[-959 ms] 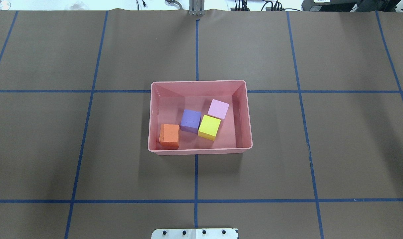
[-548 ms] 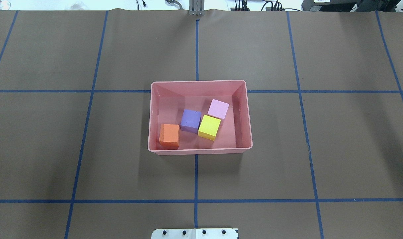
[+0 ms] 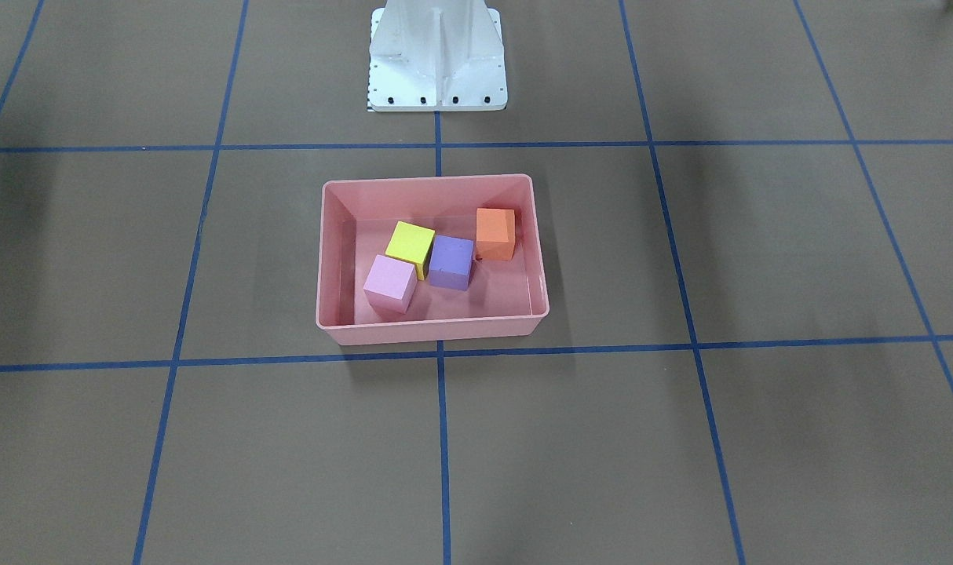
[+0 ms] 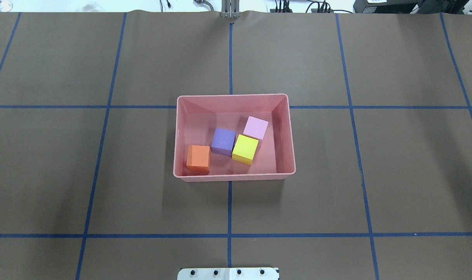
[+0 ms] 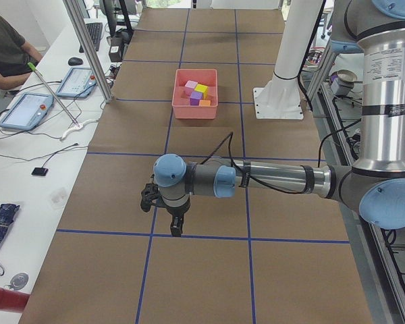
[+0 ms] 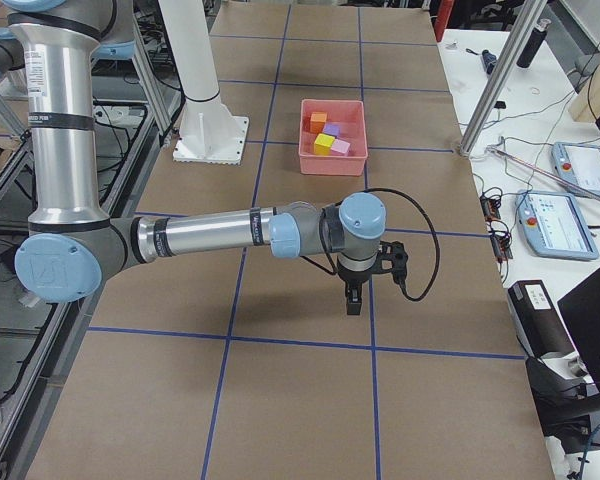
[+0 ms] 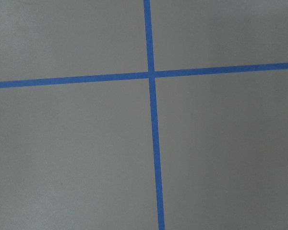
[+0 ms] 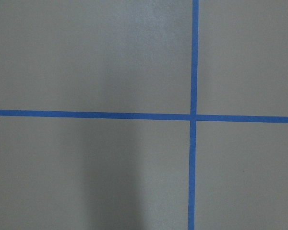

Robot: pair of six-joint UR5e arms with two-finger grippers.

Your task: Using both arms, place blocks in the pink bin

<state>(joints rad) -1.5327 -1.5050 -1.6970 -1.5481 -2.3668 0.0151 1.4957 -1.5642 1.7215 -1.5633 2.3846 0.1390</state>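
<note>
A: While the overhead view shows no arms, what do the side views add?
B: Left claw (image 5: 177, 226) and right claw (image 6: 353, 298) above the table (image 5: 209, 283); open or closed, can't tell. Beyond them, the pink bin (image 4: 232, 103) holds all four blocks (image 4: 223, 140).

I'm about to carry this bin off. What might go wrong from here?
The bin has no lid and four blocks lie loose inside, the orange block near a corner; tilting it may spill them. The left gripper and right gripper hang well above the table; reaching past them risks a bump.
</note>
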